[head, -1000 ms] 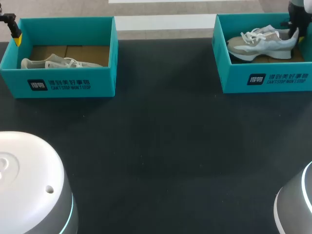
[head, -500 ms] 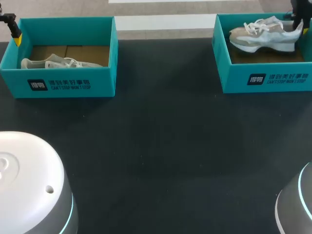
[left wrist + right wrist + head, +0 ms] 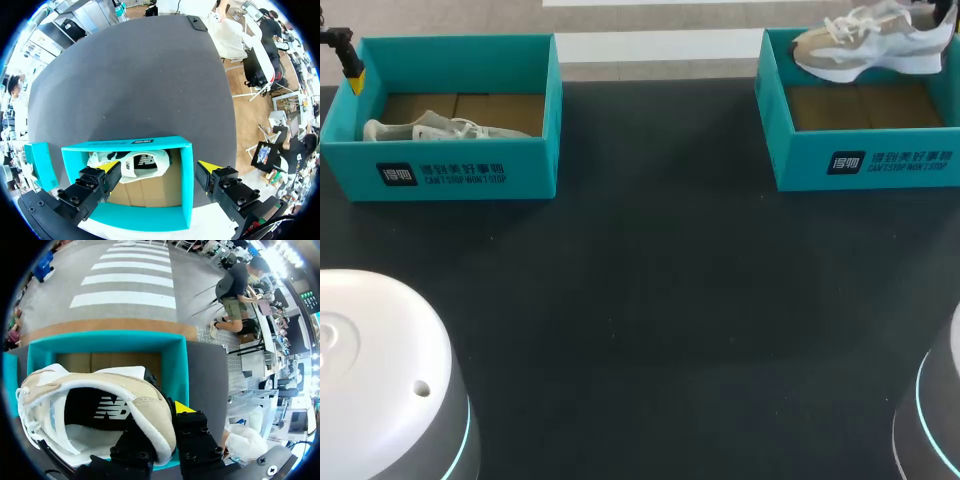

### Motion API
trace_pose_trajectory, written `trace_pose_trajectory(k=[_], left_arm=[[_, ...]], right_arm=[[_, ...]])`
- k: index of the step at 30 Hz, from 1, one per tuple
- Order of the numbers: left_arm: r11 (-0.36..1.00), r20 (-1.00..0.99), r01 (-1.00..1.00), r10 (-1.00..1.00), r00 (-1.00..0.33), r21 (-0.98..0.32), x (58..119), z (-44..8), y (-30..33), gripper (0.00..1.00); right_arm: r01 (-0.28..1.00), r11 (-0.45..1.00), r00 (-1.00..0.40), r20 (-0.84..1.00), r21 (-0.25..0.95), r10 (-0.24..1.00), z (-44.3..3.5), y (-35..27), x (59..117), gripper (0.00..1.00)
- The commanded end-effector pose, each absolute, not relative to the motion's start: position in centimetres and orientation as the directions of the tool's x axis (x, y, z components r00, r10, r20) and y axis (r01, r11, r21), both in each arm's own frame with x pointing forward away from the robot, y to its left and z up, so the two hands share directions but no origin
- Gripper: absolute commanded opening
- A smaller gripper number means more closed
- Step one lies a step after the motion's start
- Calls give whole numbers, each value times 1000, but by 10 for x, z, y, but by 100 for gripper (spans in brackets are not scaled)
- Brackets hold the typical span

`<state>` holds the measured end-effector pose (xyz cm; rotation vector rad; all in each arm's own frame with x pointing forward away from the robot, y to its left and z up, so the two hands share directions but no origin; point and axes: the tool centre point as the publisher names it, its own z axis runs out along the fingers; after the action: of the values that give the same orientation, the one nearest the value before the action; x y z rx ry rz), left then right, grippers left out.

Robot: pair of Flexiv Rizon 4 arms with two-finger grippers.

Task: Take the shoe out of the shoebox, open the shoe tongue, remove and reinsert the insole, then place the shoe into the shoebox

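The shoe [image 3: 868, 40] has been lifted out of the right shoebox [image 3: 865, 160] since a second ago and is held above its back wall, heel clamped by the right gripper [image 3: 160, 415]. The left gripper [image 3: 159, 167] is spread apart, far from that box.

Table [image 3: 650, 260] between left box [image 3: 535, 175] and right box [image 3: 790, 165]: wide open lane. Left box: left shoe [image 3: 430, 129] along front wall, room behind. Right box: floor bare, raised shoe [image 3: 870, 45] over far wall.

Dark grey table [image 3: 650, 300], matte, perhaps cloth-covered; even light, soft shadows.
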<state>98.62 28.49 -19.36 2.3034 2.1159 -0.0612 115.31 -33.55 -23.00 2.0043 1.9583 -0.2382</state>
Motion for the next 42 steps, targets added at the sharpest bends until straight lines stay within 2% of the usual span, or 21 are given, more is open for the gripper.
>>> trace_pose_trajectory(k=[1,13,42], left_arm=[[-86,-37,996,996,85,-15,986,-193,285,100],[-86,-37,996,996,85,-15,986,-193,285,100],[-86,-37,996,996,85,-15,986,-193,285,100]], right_arm=[[990,7,48,-370,144,928,-167,-314,1123,0],[991,12,49,-431,136,901,-117,-299,1106,0],[991,-20,80,-456,136,887,-110,-292,1097,0]])
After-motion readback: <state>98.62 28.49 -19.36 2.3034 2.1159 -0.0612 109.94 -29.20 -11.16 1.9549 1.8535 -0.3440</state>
